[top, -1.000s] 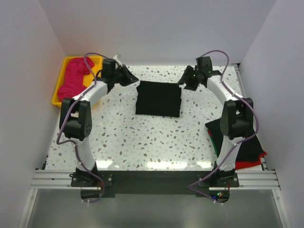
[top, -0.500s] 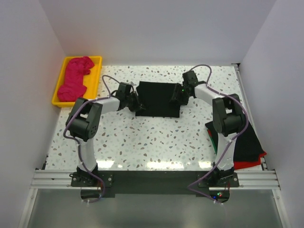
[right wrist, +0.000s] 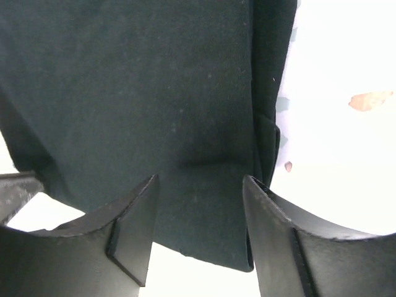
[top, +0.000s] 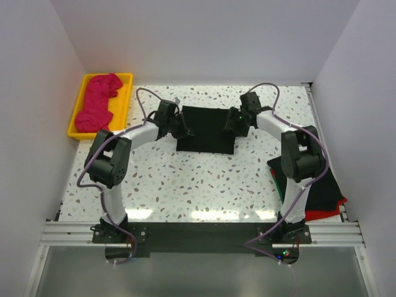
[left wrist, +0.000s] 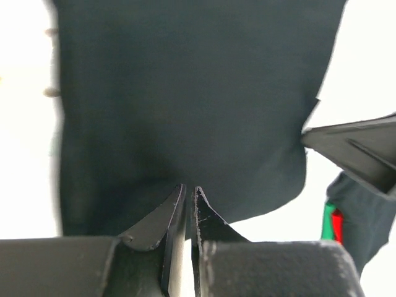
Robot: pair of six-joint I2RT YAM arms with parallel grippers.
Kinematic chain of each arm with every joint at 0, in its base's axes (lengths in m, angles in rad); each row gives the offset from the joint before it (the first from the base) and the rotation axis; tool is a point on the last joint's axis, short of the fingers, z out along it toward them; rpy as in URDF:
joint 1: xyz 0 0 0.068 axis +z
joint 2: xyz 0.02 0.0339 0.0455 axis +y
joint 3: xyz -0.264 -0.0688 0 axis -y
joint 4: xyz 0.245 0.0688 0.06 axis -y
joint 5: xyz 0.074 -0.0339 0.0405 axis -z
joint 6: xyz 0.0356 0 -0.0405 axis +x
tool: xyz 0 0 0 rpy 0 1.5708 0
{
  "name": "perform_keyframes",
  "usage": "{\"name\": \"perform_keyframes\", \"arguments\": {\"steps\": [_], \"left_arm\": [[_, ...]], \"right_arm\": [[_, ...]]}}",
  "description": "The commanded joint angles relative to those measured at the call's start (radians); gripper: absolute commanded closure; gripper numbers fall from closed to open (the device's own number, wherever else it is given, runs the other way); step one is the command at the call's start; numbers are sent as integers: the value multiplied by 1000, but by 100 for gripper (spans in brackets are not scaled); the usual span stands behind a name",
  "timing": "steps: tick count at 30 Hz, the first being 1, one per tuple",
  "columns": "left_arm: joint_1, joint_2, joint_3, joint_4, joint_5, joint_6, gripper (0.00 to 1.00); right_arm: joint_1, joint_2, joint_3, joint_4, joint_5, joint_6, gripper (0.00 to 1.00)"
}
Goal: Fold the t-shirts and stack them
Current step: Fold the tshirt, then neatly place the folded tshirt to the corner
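Note:
A folded black t-shirt (top: 206, 129) lies flat at the table's middle back. My left gripper (top: 184, 132) is at its left edge. In the left wrist view the jaws (left wrist: 189, 189) are pressed almost together, above the shirt, with nothing between their tips. My right gripper (top: 232, 124) is at the shirt's right edge. In the right wrist view it (right wrist: 201, 185) is open, with its fingers on either side of a folded corner of the black cloth (right wrist: 142, 93). A magenta-pink t-shirt (top: 99, 102) lies crumpled in the yellow tray (top: 127, 99).
The yellow tray stands at the back left corner. A pile of black and red shirts (top: 322, 192) lies at the right edge, partly under the right arm. It also shows in the left wrist view (left wrist: 346, 216), below the right gripper's finger (left wrist: 352, 142). White walls enclose the table.
Both grippers came down from the far side of the table to the black shirt's left and right edges. In the last half second the left one shifted slightly further back.

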Motion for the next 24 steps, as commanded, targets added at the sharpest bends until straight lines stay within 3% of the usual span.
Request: {"name": "perform_keyframes", "arguments": {"steps": [1, 12, 19, 24], "left_arm": [[-70, -53, 60, -3, -17, 36, 87], [-176, 105, 77, 23, -23, 15, 91], [-183, 111, 7, 48, -49, -14, 91], [-183, 99, 10, 45, -47, -10, 91]], "right_arm": [[-14, -81, -14, -3, 34, -22, 39], [-62, 23, 61, 8, 40, -96, 28], [-41, 110, 117, 0, 49, -105, 28], [-14, 136, 118, -6, 84, -85, 37]]}}
